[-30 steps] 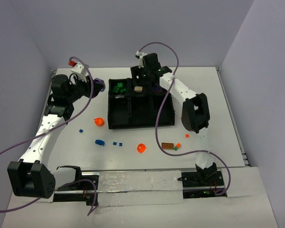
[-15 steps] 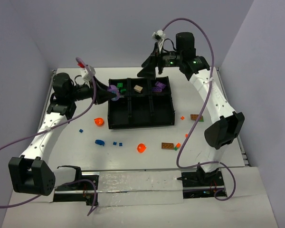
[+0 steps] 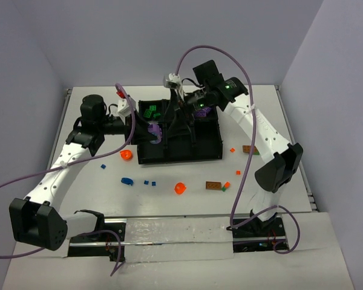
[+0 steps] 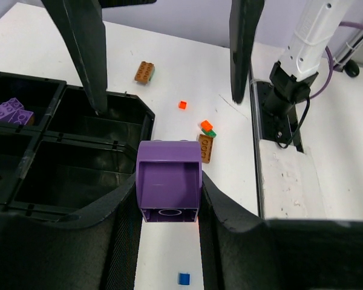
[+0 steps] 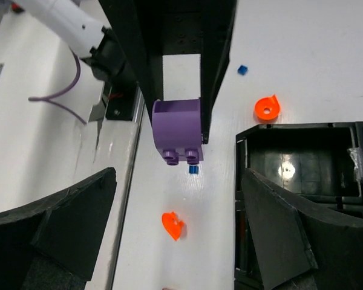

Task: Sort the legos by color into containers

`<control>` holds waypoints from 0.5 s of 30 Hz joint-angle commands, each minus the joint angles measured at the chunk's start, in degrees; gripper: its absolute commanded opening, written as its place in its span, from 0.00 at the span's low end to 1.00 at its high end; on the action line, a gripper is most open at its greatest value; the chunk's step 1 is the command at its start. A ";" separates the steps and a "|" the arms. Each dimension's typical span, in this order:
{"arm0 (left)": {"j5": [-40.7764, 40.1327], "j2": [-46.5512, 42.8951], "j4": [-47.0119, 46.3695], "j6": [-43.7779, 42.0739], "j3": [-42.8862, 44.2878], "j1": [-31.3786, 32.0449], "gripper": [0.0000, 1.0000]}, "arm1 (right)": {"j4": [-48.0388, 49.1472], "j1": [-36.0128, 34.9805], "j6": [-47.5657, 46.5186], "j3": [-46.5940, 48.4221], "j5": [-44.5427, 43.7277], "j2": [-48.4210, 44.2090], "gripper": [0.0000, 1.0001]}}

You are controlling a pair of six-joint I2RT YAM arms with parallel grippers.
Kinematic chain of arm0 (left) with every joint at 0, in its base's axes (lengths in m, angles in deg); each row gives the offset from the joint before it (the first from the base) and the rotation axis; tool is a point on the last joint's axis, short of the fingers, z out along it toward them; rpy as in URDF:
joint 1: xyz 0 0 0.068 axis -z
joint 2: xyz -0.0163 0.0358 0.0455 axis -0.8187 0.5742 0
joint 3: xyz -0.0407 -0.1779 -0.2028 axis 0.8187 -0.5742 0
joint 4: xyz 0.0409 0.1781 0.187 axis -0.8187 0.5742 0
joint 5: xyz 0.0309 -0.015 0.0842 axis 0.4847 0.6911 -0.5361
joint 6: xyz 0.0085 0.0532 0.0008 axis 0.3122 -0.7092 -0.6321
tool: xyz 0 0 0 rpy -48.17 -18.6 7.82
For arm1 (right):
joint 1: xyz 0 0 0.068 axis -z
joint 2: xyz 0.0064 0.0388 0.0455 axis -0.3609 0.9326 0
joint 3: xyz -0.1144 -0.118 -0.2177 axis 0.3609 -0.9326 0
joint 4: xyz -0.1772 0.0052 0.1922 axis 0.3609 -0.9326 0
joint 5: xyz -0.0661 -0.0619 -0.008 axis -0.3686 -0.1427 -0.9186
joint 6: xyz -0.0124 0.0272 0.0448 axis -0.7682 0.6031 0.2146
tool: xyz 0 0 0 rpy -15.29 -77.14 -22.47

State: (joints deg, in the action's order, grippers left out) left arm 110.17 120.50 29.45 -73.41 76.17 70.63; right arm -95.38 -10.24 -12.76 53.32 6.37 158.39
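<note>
My left gripper (image 4: 169, 188) is shut on a purple lego (image 4: 169, 187), held in the air at the left side of the black tray (image 3: 209, 154). In the top view that purple lego (image 3: 152, 130) hangs by the tray's left column. My right gripper (image 3: 180, 115) stands open above the tray, facing the left one and just short of the piece. In its own view the purple lego (image 5: 178, 136) lies ahead of the wide-open right gripper (image 5: 175, 238). Green legos (image 3: 150, 111) fill the back-left container, and purple legos (image 4: 11, 110) fill the back-right one.
Loose legos lie on the table in front of the tray: orange pieces (image 3: 126, 155) (image 3: 180, 188), blue bits (image 3: 127, 180) (image 3: 146, 182), a brown brick (image 3: 213, 185) and another brown brick (image 3: 249, 148) to the right. Walls close the back and sides.
My left gripper carried the purple lego rightward to the tray. My right arm lifted off the tray and turned to face the left gripper, its jaws opening wider.
</note>
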 commanded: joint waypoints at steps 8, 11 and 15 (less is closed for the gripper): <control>-0.98 -1.27 2.64 -5.00 3.04 3.17 0.10 | -4.17 -3.28 -6.82 1.93 -4.15 -2.89 0.89; -1.33 -0.96 2.99 -5.30 3.21 3.53 0.09 | -3.37 -3.67 -6.15 1.89 -4.24 -2.93 0.87; -2.10 -0.73 2.40 -4.93 3.22 3.66 0.09 | -2.59 -4.30 -6.22 1.25 -4.87 -3.35 0.76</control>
State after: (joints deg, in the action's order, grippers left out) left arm 108.44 120.50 32.13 -77.34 76.75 73.99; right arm -99.90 -13.55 -19.02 53.81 2.08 158.33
